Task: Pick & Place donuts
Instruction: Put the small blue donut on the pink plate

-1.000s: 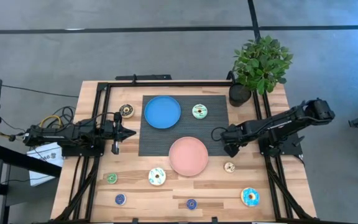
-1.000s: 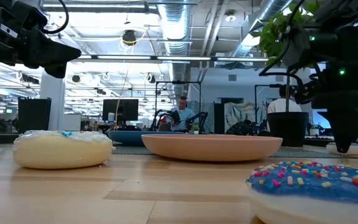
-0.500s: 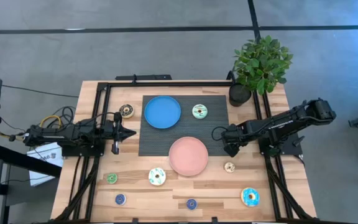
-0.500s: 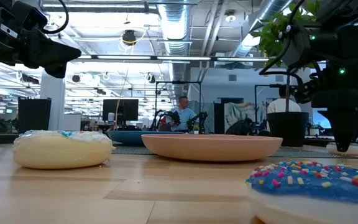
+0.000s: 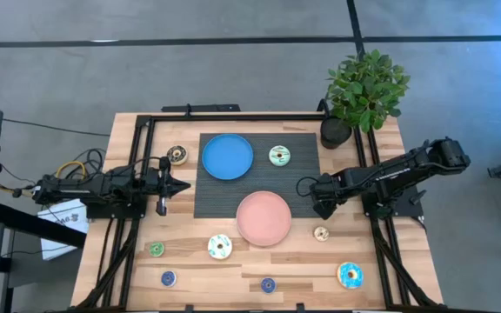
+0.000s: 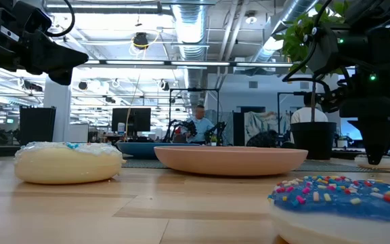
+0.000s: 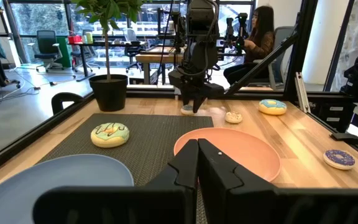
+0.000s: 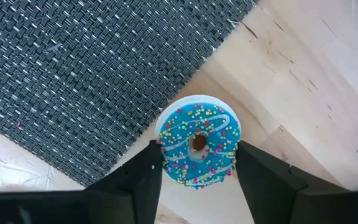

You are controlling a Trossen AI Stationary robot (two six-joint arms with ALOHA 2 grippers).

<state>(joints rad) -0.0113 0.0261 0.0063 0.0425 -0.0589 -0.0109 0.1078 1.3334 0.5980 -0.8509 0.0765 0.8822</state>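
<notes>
Reaching down at the right-hand edge of the dark woven mat (image 5: 257,175), the right gripper (image 5: 321,209) brackets a small blue-iced donut (image 8: 197,148); its two fingers stand apart on either side of the ring, close to its rim, and whether they touch it cannot be told. The donut, glossy and speckled with coloured sprinkles, lies flat, partly on the mat's coarse basket-weave and partly on the pale, grained wooden table (image 5: 381,139). In the low view the same gripper hangs nose-down near the table's far right.

The left gripper (image 5: 179,185) waits level above the table's left side, just off the mat, its dark fingers pressed together in a wedge.

On the mat sit a smooth round blue plate (image 5: 228,156) and a teal-iced donut (image 5: 279,156); a matte pink plate (image 5: 263,218) overlaps the mat's near edge. A dark brown donut (image 5: 177,155) rests beside the blue plate, off the mat. Along the bare wood lie a cream donut (image 5: 320,233), a larger blue sprinkled donut (image 5: 350,275), a white-iced donut (image 5: 220,247), a green donut (image 5: 156,249) and two small dark-blue ones (image 5: 169,278) (image 5: 268,284).

A leafy potted plant (image 5: 365,87) stands at the far right corner.
</notes>
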